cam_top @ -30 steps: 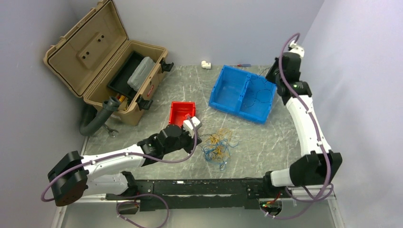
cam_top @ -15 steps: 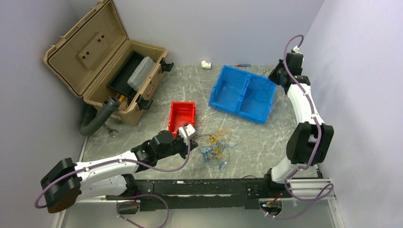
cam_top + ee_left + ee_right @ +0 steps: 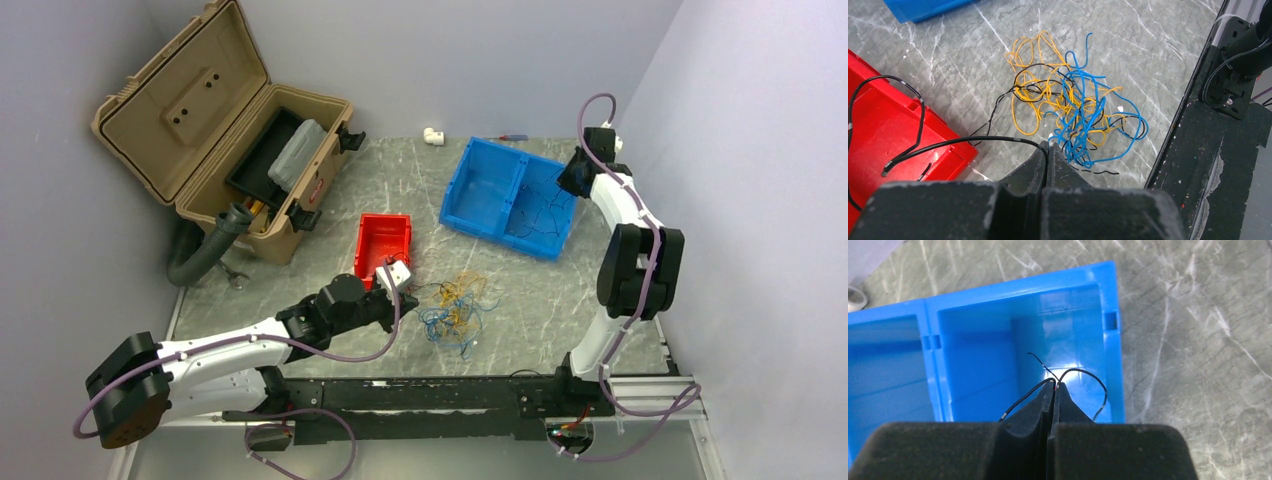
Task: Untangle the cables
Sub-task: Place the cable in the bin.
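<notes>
Grey marbled table (image 3: 560, 300), lilac walls on three sides. Cables (image 3: 458, 305): lay as one loose tangle near the table's middle, yellow-orange, blue and black strands looped through each other, flat on the surface.

Left gripper (image 3: 1048, 147): sat low just beside the tangle's near-left edge, fingers pressed together, pinching a black wire (image 3: 983, 138). Wire ran leftward from the fingertips, crossed onto the red bin (image 3: 878, 135) and curled up in a loop over its floor. Red bin stood just left of the tangle.

Right gripper (image 3: 1054, 387): hung well apart from the tangle, over the blue bin (image 3: 973, 300) at the far right of the table, fingers pressed together on a short black wire (image 3: 1025, 400). Wire arched out both ways from the fingertips, above the compartment nearest the right arm. Could not tell whether it touched the bin floor. From above, more thin dark strands showed in that same compartment.

Tan toolbox (image 3: 215, 130): stood at the far left corner, lid up.
</notes>
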`<action>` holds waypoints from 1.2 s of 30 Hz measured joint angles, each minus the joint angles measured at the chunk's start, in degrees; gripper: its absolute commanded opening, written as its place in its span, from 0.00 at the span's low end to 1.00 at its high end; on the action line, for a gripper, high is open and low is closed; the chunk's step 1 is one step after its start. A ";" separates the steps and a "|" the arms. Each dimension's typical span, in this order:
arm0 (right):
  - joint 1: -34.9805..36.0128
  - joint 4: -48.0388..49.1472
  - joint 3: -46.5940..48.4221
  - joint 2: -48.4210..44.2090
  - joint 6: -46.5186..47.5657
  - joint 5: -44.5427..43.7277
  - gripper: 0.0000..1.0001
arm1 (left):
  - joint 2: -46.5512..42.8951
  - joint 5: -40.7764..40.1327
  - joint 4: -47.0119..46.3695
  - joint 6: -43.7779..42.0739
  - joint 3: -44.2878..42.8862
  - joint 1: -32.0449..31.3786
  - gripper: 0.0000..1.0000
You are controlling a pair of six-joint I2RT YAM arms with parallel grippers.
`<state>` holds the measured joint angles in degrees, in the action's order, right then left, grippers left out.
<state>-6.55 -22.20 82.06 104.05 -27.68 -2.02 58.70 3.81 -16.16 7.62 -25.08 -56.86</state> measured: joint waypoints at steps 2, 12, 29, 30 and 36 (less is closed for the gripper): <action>0.26 0.07 -0.02 0.52 0.13 -1.88 0.00 | 0.02 0.04 -0.07 -0.02 0.00 0.00 0.00; 3.32 0.28 -0.02 4.50 2.21 -8.66 0.19 | 0.07 0.46 -0.11 -0.07 0.00 0.00 0.00; 5.49 0.07 -4.55 -12.39 4.13 -6.36 0.72 | 0.85 1.18 -0.37 -0.17 0.00 0.04 0.00; 5.90 0.35 -5.99 -14.45 4.15 -5.46 0.75 | 1.16 1.40 -0.39 -0.37 0.00 0.04 0.00; 11.34 2.64 -17.90 -25.70 5.03 0.83 0.90 | 2.14 2.78 -0.72 -0.57 0.00 0.04 0.00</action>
<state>4.80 -19.55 64.16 78.35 -22.65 -1.19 60.84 6.59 -16.88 7.05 -25.08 -56.82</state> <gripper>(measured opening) 0.854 0.012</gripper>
